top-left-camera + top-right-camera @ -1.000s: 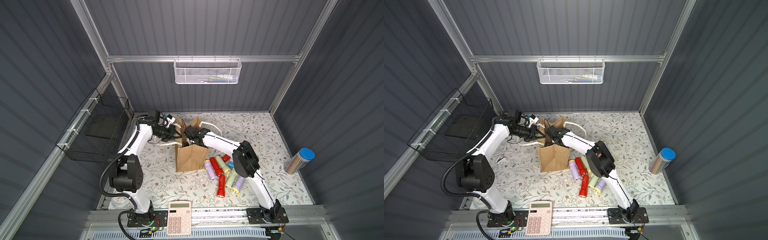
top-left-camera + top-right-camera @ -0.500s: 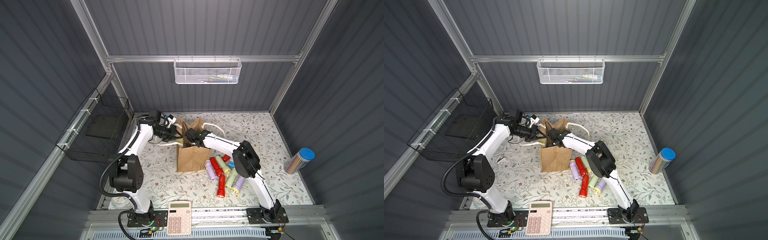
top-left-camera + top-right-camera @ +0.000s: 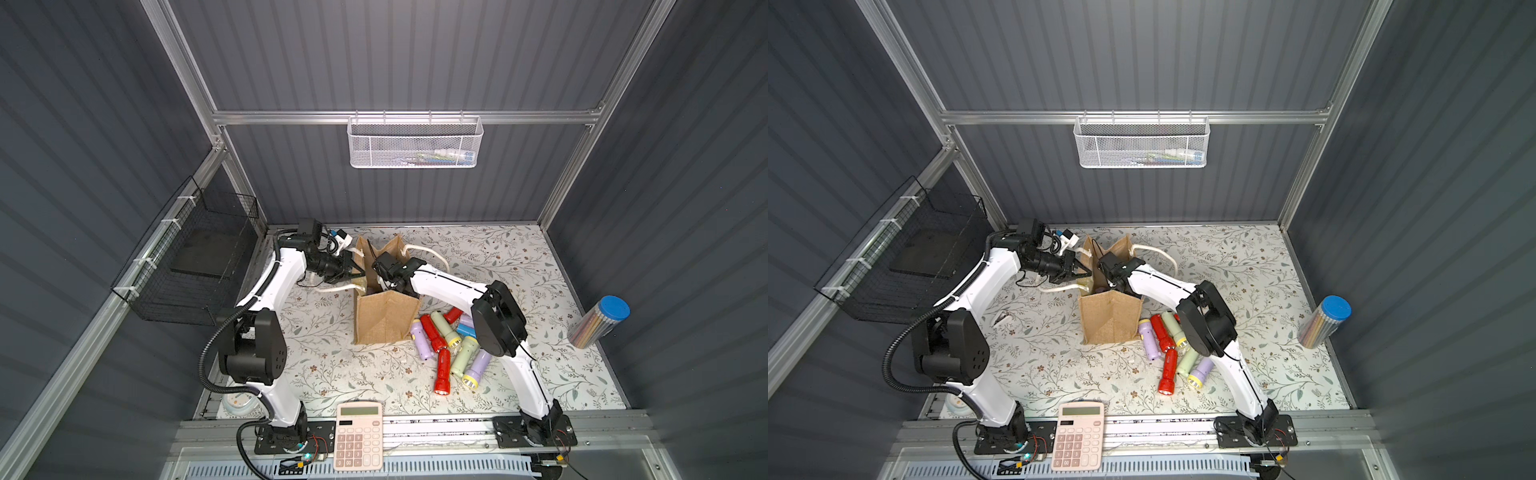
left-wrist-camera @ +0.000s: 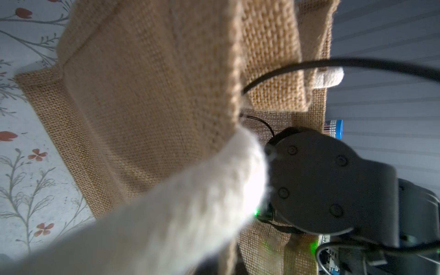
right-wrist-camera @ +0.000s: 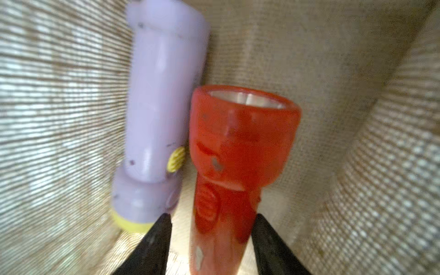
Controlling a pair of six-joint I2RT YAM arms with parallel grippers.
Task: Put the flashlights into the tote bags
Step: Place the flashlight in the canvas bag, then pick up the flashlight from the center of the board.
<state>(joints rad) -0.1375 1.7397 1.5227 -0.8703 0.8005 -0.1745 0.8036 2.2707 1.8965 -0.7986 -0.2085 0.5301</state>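
Bag (image 3: 386, 320) could fold shut if the left gripper (image 3: 358, 272), clamped at its rim, slips, trapping the right gripper (image 5: 210, 221) inside the bag. Its jaws stand apart around 1 red flashlight (image 5: 240, 142), tail between them, inside the bag beside 1 lilac flashlight (image 5: 164, 95); more flashlights (image 3: 446, 345) lie beside the bag.

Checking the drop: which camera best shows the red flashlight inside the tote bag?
The right wrist view: the red flashlight shows close up, inside the open right gripper. In both top views the tote bag and arm hide it; the left wrist view shows jute, no flashlight.
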